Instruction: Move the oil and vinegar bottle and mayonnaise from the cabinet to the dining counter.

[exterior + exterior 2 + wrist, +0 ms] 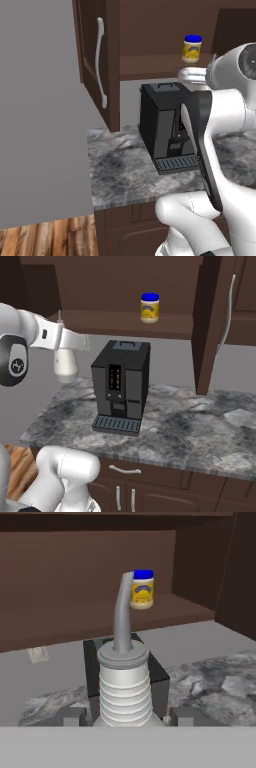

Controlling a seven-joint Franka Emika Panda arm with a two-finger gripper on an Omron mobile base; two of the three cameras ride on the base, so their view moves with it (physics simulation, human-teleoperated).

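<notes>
While my gripper (125,717) apparently pinches the upright bottle (125,687), the mayonnaise (142,589) stands ahead on the cabinet (75,619) shelf.

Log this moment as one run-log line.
hand: shut on oil and vinegar bottle, out of cabinet | mayonnaise: on cabinet shelf | coffee machine: on wall counter

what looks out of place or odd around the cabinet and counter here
Nothing is spilled or damaged. The oil and vinegar bottle is out of the cabinet, held upright in the gripper; the mayonnaise stands upright alone on the shelf.
</notes>
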